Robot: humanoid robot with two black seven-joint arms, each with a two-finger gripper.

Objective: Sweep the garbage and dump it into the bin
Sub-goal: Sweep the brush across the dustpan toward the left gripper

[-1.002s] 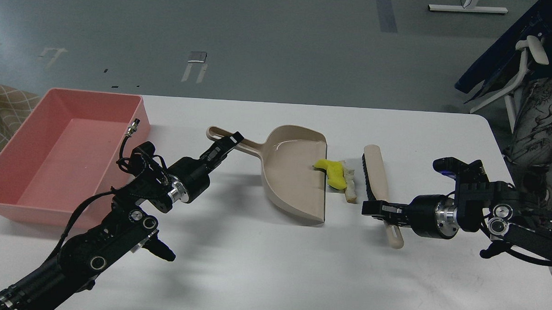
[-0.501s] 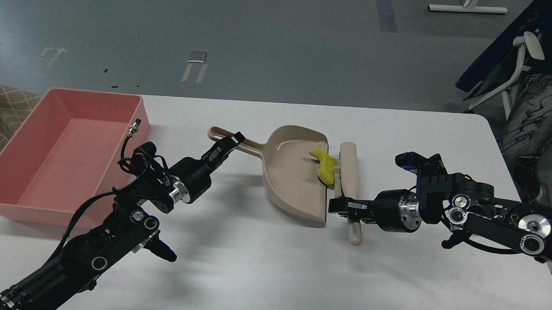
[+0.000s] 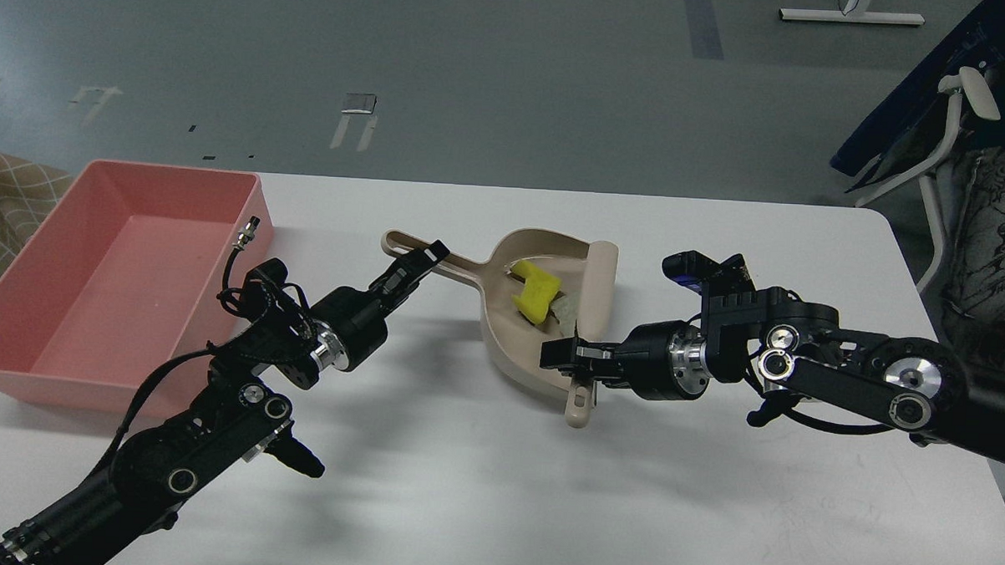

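The beige dustpan lies on the white table, handle to the left. My left gripper is shut on the dustpan handle. The yellow spongy piece lies inside the pan, with the white bread-like slice partly hidden just right of it. My right gripper is shut on the handle of a beige brush, which stands over the pan's open right edge. The pink bin sits at the table's left, and I see nothing in it.
The white table ends close behind the pan and at the right. A chair and a person's patterned trousers are at the far right. Checked cloth lies left of the bin.
My right gripper has swept the brush leftward from beside the scraps to the pan's mouth. Both scraps have moved from the table into the dustpan. The left gripper has held the handle still.
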